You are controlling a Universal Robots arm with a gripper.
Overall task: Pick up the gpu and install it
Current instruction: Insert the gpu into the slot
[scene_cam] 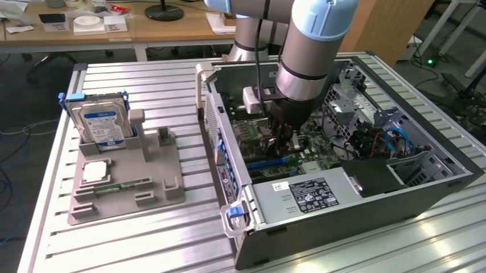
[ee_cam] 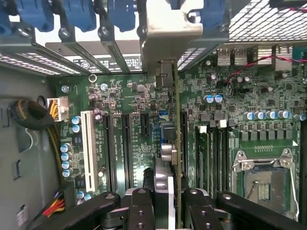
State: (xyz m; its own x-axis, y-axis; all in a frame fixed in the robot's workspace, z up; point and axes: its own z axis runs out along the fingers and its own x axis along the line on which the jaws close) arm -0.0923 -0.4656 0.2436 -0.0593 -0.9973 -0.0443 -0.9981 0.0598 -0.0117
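Deep inside the open computer case (scene_cam: 425, 170), at the exterior view's right, the gripper (scene_cam: 283, 145) reaches straight down over the green motherboard (scene_cam: 319, 153), a vertical approach that suits pressing a card into a slot. On the ribbed metal table (scene_cam: 152, 244), a grey moulded holder (scene_cam: 125, 182) at the exterior view's left keeps the boxy silver hard drive (scene_cam: 102, 125) upright and a narrow memory stick (scene_cam: 122, 186) standing on its long edge. From the wrist view, the black fingers (ee_cam: 139, 206) pinch the gpu (ee_cam: 175, 143), seen edge-on as a thin dark blade standing on the motherboard among long black expansion slots (ee_cam: 125, 148); its folded silver bracket (ee_cam: 165, 28) lines up with the blue-clipped rear openings. Whether it is fully seated I cannot tell.
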